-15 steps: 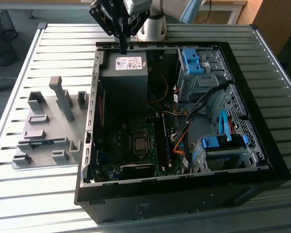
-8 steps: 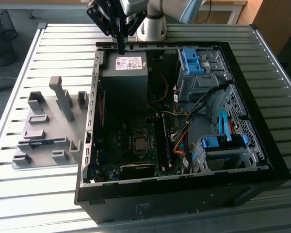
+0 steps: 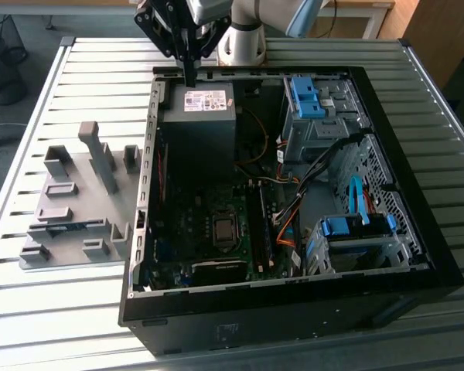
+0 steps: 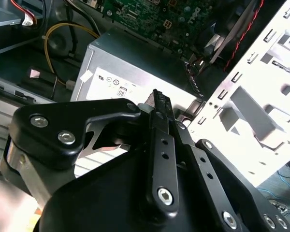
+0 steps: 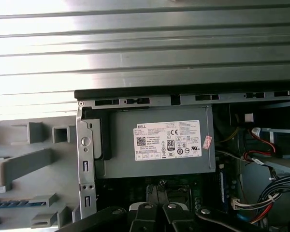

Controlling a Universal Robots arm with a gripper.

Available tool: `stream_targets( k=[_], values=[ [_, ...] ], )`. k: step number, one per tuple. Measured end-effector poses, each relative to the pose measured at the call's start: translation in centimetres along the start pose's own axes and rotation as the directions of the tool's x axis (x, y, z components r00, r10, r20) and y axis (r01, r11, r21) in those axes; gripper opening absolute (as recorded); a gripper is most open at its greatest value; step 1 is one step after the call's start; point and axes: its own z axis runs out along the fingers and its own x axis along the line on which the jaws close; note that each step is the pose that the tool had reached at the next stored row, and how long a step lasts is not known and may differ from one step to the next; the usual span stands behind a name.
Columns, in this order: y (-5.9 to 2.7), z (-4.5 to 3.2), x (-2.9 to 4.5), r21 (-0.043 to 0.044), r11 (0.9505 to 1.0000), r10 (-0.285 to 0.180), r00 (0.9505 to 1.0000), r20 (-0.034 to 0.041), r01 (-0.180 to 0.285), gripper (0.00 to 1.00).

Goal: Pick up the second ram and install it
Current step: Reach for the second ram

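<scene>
**Robotics laboratory or test workshop.** A slatted metal desk [image 3: 46,309] carries an opened computer case [image 3: 294,318] and a grey moulded fixture block [image 3: 73,216]. A robot arm [image 3: 243,35] with a black pincer [image 3: 190,80] stands at the desk's far edge. Beyond the desk are a wire wastebasket [image 3: 1,54] and pale wooden furniture [image 3: 363,11].

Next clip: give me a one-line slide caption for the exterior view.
Black gripper hovers over the grey power supply box inside the open black computer case, apart from the grey plastic fixture.
</scene>
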Motion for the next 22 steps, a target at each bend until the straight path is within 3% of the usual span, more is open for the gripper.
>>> stream_targets(
  k=[22],
  values=[
    [-0.1, 0.02, 1.33, 0.0001, 1.0, 0.0, 1.0, 0.0, 0.0, 0.1]
  ],
)
